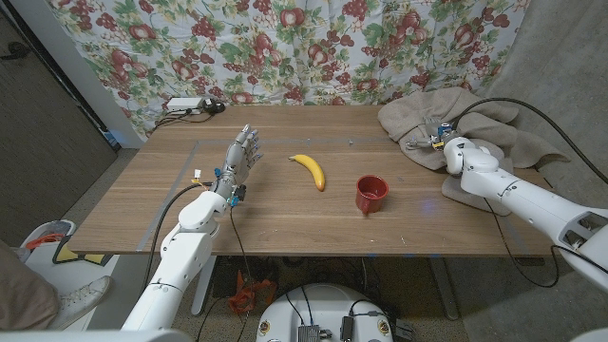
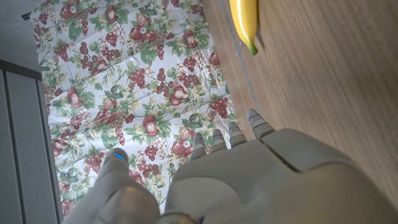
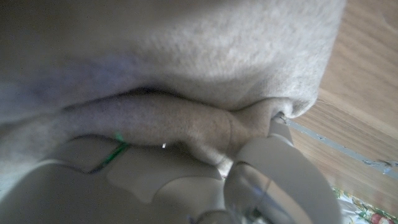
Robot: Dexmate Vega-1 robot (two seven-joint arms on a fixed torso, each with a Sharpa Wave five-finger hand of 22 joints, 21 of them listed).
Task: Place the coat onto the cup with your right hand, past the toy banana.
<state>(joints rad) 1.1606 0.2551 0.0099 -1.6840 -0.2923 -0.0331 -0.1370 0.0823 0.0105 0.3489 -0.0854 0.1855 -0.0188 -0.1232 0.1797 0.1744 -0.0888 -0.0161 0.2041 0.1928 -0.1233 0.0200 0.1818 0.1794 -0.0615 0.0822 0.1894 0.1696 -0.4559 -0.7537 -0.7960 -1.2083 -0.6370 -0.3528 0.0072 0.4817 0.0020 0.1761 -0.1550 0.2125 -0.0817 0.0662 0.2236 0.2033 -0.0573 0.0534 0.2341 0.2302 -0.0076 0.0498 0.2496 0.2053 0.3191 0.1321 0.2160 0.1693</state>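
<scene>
A beige coat (image 1: pixel 465 119) lies bunched at the table's far right corner. My right hand (image 1: pixel 429 143) is at its near left edge, fingers reaching into the cloth. Up close, a fold of the coat (image 3: pixel 161 118) presses against that hand and its thumb (image 3: pixel 277 174) touches the hem; whether the fingers grip it is hidden. The red cup (image 1: pixel 371 194) stands upright near the table's middle, and the toy banana (image 1: pixel 309 170) lies to its left. My left hand (image 1: pixel 240 158) is raised at the left with fingers apart, holding nothing, and the banana's tip (image 2: pixel 245 22) lies on the wood beyond it.
A white power strip (image 1: pixel 186 105) with cables sits at the far left corner of the wooden table (image 1: pixel 285 218). A floral curtain (image 1: pixel 285 47) hangs behind. Part of the coat drapes over the table's right edge.
</scene>
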